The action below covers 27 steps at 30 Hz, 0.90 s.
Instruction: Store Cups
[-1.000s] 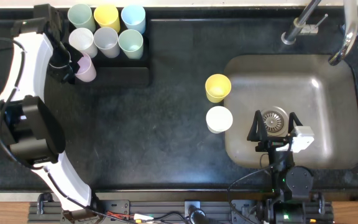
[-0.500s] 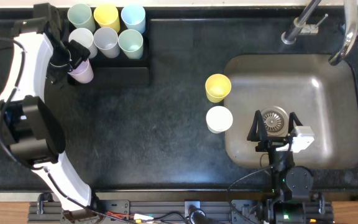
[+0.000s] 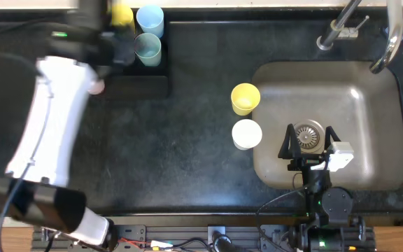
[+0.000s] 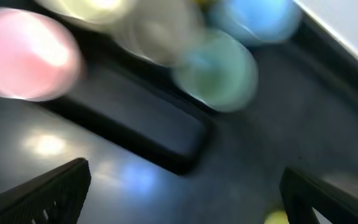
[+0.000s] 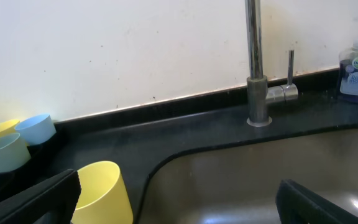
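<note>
My left gripper (image 4: 185, 183) hangs wide and empty above the tray (image 4: 135, 134). The pink cup (image 4: 23, 53) sits at the tray's end, near the green cup (image 4: 216, 71) and the blue cup (image 4: 260, 18). My right gripper (image 3: 309, 143) is wide and empty over the sink (image 3: 369, 105). The yellow cup (image 3: 245, 98) and white cup (image 3: 246, 134) stand on the table (image 3: 173, 161), just beside the sink.

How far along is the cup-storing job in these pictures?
Done: the pink cup, green cup and blue cup stand in the black rack. In hand: nothing; the left arm's jaws are open and empty above the rack. Left: the yellow cup and white cup on the counter beside the sink.
</note>
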{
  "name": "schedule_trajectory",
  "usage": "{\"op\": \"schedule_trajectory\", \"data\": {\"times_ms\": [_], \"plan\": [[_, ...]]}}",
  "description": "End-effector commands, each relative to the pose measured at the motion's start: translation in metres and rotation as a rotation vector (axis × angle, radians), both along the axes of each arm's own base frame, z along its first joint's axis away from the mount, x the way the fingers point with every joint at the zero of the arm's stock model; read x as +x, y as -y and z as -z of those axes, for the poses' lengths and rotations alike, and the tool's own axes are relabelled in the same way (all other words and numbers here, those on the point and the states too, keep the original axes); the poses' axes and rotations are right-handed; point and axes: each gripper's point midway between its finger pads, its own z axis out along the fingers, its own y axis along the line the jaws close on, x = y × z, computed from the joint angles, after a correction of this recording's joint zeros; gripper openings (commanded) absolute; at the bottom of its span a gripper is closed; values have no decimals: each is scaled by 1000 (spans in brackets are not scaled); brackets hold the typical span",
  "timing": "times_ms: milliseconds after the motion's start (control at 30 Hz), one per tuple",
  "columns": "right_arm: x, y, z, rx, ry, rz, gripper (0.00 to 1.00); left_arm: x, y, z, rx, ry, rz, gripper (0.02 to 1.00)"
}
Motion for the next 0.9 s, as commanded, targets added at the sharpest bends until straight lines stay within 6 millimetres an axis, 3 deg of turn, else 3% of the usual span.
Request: {"op": "schedule_trajectory", "data": {"times_ms": [33,133,333,500,733,900], "plan": [[0,-2,4,3,-1,-11,998,-14,91,14,55,19,193,996],[0,-2,4,3,-1,-11,996,-31,150,34,48,8,287,998],[0,-2,4,4,-1,-11,996,-56,206,68,23,-60,410,996],[0,-2,4,4,-1,-11,996,-67,221,80,23,-88,458,998],[0,-2,4,3,-1,-11,998,-73,224,110,37,-174,473,998],[0,-2,4,3,-1,-11,998,-70,227,120,33,-182,469,998]]}}
